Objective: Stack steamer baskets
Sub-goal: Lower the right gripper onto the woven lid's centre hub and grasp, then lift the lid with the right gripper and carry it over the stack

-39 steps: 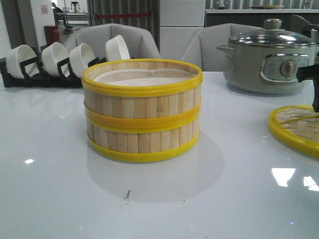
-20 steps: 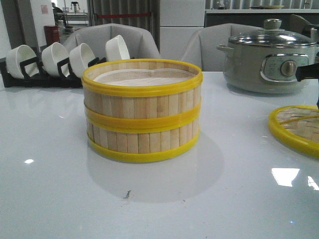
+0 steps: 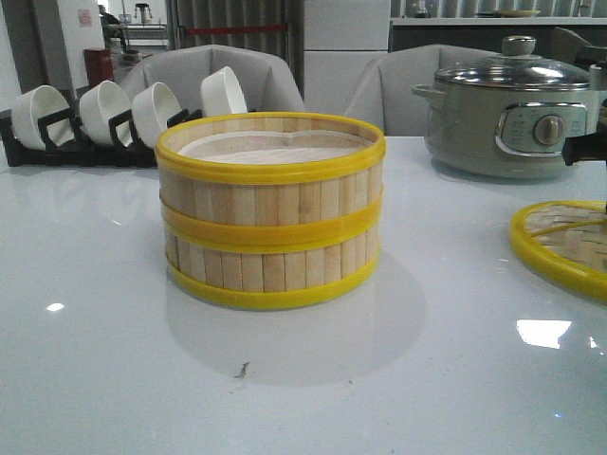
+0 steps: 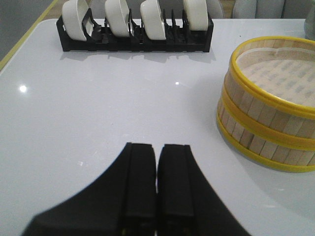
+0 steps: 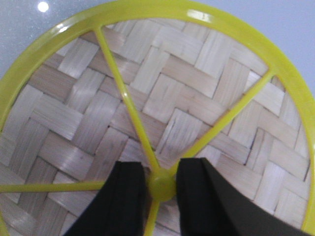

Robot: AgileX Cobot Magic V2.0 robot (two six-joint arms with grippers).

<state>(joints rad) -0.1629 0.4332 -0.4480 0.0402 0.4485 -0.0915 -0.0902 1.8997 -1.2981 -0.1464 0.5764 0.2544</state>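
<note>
**Right arm shifts at the frame edge; baskets already stacked**

Since a second ago, the dark piece of the right arm at the front view's right edge has shifted slightly; nothing else has changed place.

On the white worktop [image 3: 104,360] the two steamer baskets [image 3: 270,210] stand stacked, one squarely on the other, in the middle, with a paper liner showing in the top one. Behind them sit the grey-green pot [image 3: 512,114] and a black rack of white bowls [image 3: 104,118].

The front view cuts off the lid at the right edge and shows neither end effector. The right wrist view shows the lid's woven face and yellow spokes, with the right end effector [image 5: 161,189] open just wide enough to straddle the yellow central hub, one finger on each side; whether it grips cannot be told. The left wrist view shows the left end effector [image 4: 157,191] closed and empty, fingers pressed together, beside the stack and well apart from it
</note>
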